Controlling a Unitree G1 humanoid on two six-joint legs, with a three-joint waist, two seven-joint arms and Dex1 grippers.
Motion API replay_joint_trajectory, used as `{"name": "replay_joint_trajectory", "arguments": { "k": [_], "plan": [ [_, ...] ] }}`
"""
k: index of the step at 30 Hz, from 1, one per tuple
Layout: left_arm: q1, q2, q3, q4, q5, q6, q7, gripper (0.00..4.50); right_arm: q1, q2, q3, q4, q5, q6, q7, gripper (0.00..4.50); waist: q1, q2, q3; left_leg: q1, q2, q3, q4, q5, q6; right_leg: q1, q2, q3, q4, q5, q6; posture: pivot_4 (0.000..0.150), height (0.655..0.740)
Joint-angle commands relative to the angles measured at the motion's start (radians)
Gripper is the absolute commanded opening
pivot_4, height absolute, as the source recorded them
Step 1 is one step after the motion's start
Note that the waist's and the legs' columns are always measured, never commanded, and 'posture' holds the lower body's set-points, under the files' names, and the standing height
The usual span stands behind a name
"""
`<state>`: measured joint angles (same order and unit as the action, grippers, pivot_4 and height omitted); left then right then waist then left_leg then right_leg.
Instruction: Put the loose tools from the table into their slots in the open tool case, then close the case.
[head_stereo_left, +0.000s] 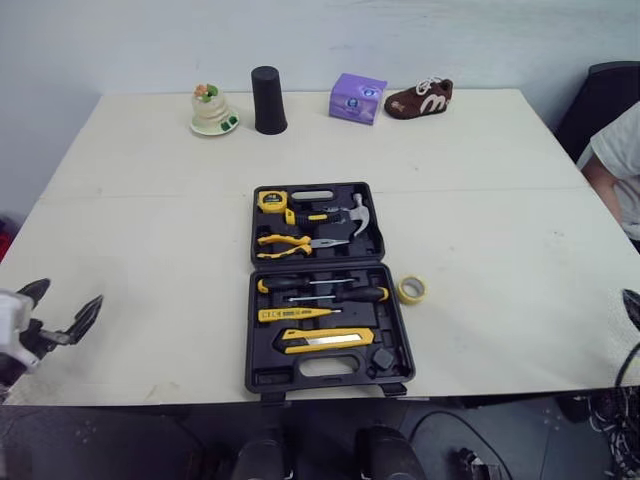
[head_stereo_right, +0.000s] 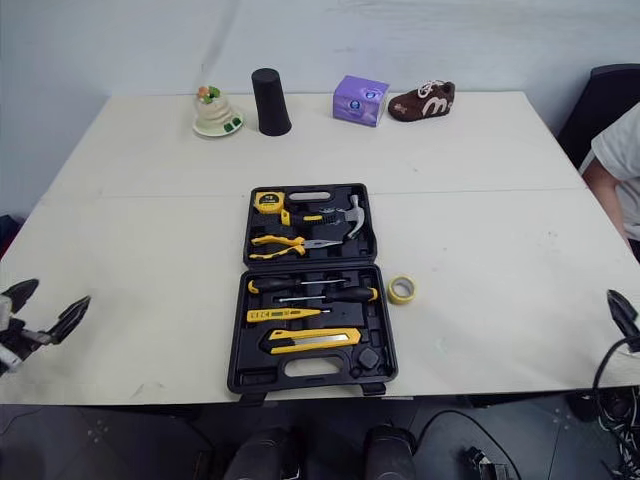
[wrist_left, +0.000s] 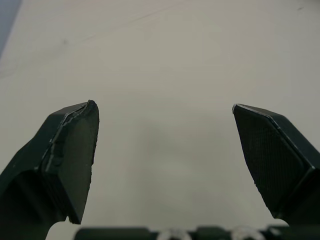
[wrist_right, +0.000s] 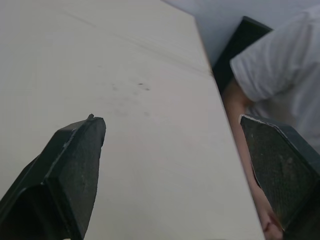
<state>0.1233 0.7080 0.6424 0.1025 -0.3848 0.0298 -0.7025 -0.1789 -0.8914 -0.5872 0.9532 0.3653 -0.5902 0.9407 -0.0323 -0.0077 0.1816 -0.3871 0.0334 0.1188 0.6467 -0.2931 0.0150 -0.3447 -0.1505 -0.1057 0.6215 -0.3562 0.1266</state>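
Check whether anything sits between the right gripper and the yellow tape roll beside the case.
Nothing visible does. The yellow tape roll lies on the table just right of the open tool case, and bare tabletop stretches from it to the open right gripper at the table's near right edge.

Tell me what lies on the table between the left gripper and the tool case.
Nothing lies there. The table is bare from the left gripper across to the case. Both eye views show this stretch.
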Motion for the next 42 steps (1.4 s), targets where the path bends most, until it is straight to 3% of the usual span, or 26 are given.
{"name": "replay_joint_trajectory", "arguments": {
  "k": [1, 4, 8, 11, 16, 20, 31, 42],
  "plan": [
    [-0.008, 0.031, -0.056, -0.171, -0.074, 0.112, -0.039, 4.47, -0.053, -0.024, 0.048, -0.115, -0.015, 0.058, -0.012, 4.50, -0.002, 0.000, 0.000, 0.000, 0.000, 0.001, 0.000, 0.002, 0.003, 0.000, 0.000, 0.000, 0.000, 0.000, 0.000, 0.150, 0.7340],
    [-0.024, 0.062, -0.106, -0.297, -0.131, 0.198, -0.081, 4.47, -0.079, -0.047, 0.115, -0.262, -0.035, 0.231, -0.045, 4.50, -0.001, 0.001, 0.000, 0.000, 0.000, 0.001, 0.001, 0.002, 0.003, 0.000, 0.000, 0.000, 0.000, 0.000, 0.000, 0.150, 0.7340],
    [-0.068, 0.078, -0.158, -0.399, -0.175, 0.209, -0.145, 4.47, -0.033, -0.088, 0.182, -0.582, 0.068, 0.467, 0.114, 4.50, 0.004, 0.003, 0.001, -0.001, 0.001, 0.001, 0.000, 0.002, 0.003, -0.001, 0.001, 0.001, 0.000, 0.000, 0.000, 0.150, 0.7340],
    [-0.101, 0.101, -0.257, -0.480, -0.177, 0.243, -0.197, 4.47, -0.041, -0.198, 0.288, -0.801, 0.102, 0.658, 0.253, 4.50, 0.007, 0.007, 0.003, -0.002, 0.001, 0.000, 0.000, 0.002, 0.004, 0.000, 0.001, 0.001, -0.001, 0.000, 0.000, 0.150, 0.7340],
    [-0.217, 0.070, -0.395, -0.551, -0.232, 0.285, -0.234, 4.47, -0.174, -0.328, 0.484, -1.046, 0.136, 1.007, 0.356, 4.50, 0.006, 0.007, 0.004, -0.002, 0.001, 0.000, 0.002, 0.002, 0.005, 0.000, 0.001, 0.000, -0.001, 0.000, 0.000, 0.150, 0.7340],
    [-0.270, 0.046, -0.471, -0.598, -0.292, 0.355, -0.243, 4.47, -0.274, -0.351, 0.628, -1.184, 0.120, 1.157, 0.411, 4.50, 0.007, 0.007, 0.004, -0.004, 0.001, -0.002, 0.001, 0.001, 0.003, -0.001, 0.001, 0.001, -0.002, 0.000, -0.001, 0.150, 0.7340],
    [-0.215, 0.033, -0.525, -0.698, -0.314, 0.400, -0.240, 4.47, -0.530, -0.253, 0.964, -1.297, -0.104, 1.239, 0.476, 4.50, 0.007, 0.006, 0.005, -0.008, -0.001, 0.000, 0.003, 0.002, 0.006, -0.006, 0.003, -0.001, -0.001, 0.000, 0.000, 0.150, 0.7340],
    [-0.163, 0.032, -0.523, -0.778, -0.315, 0.432, -0.186, 4.47, -0.594, -0.183, 1.065, -1.187, -0.315, 1.097, 0.511, 4.50, 0.006, 0.006, 0.005, -0.011, -0.003, 0.000, 0.005, 0.004, 0.007, -0.008, 0.003, -0.001, 0.001, 0.000, 0.000, 0.150, 0.7340]
  ]
}}
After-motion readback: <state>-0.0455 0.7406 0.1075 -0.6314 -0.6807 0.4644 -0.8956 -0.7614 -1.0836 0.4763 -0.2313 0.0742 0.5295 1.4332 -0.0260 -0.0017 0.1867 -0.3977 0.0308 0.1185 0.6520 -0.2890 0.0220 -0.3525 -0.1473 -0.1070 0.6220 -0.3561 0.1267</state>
